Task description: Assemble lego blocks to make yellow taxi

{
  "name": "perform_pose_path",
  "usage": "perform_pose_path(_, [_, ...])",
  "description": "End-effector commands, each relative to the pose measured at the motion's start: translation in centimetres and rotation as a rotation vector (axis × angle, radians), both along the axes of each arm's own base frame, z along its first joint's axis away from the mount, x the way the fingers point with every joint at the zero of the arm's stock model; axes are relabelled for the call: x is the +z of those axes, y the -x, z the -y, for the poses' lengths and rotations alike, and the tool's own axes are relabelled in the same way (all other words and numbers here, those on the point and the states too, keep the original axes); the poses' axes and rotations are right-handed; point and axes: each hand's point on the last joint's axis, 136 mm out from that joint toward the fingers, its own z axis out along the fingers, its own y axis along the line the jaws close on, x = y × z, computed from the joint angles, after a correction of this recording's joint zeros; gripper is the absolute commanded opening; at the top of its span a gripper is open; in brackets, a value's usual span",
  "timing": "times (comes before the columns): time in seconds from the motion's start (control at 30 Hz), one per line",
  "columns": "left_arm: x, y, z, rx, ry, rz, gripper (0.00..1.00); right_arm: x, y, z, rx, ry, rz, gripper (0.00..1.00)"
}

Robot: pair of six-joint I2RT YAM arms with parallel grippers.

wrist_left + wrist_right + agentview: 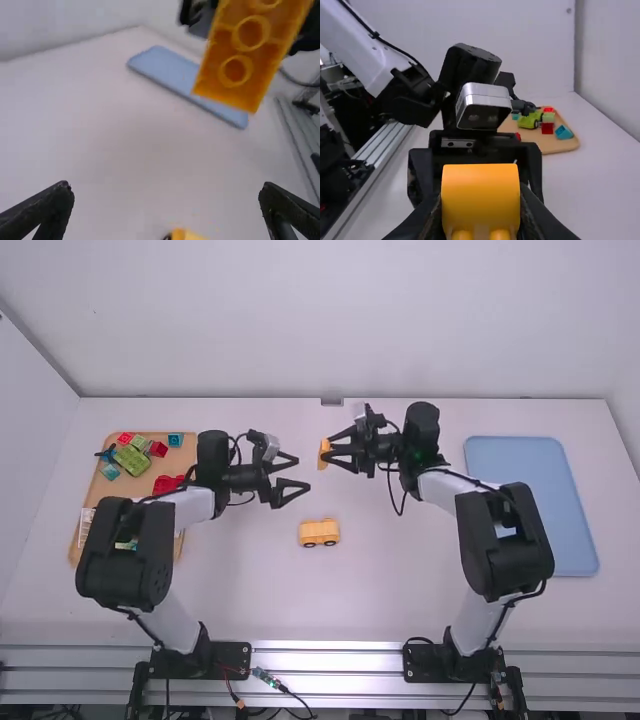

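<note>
- Nearest, a yellow plastic block body (320, 532) on black wheels sits just below mid-frame.
- At right, a flat pale-blue tray (535, 500).
- At left, a tan board (183, 455) bearing red, green and teal blocks.
- Left of centre, the left gripper (303, 472) is spread and empty.
- Upper centre, the right gripper (329, 451) clasps a yellow-orange plastic piece (323, 454).

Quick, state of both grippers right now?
Left gripper: open, holding nothing.
Right gripper: closed on an orange-yellow lego block.
</note>
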Motion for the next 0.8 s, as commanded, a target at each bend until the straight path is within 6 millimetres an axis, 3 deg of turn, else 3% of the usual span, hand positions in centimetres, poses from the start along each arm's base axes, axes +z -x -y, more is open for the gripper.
perform_pose_path(0.0, [0.3,-2.5,-2.1,0.056,-0.107,0.121,0.99,0.6,-1.7,0.7,-0.046,0.006,0.011,0.11])
perform_pose_path(0.2, [0.3,-3.0,-5.2,0.046,-0.29,0.076,0.99,-2.8,-5.5,1.2,-0.232,0.209,-0.048,0.1])
perform_pose_path(0.27, [0.5,-3.0,-5.8,0.027,-0.355,0.094,0.99,-3.8,-5.7,1.1,-0.255,0.312,-0.048,0.08])
perform_pose_path(0.37, [0.4,-3.0,-7.0,-0.001,-0.478,0.138,0.99,-5.0,-4.8,1.1,-0.238,0.483,-0.03,0.06])
perform_pose_path(0.53, [0.5,-3.5,-8.4,-0.029,-0.626,0.207,0.99,-7.3,-3.4,4.0,-0.254,0.84,-0.026,0.04])
perform_pose_path(0.67, [1.1,-4.4,-9.1,-0.003,-0.658,0.229,0.99,-9.9,0.5,7.0,-0.092,1.149,0.053,0.04])
perform_pose_path(0.77, [1.3,-4.7,-9.3,0.008,-0.661,0.245,0.99,-11.4,2.0,8.3,-0.041,1.273,0.067,0.04])
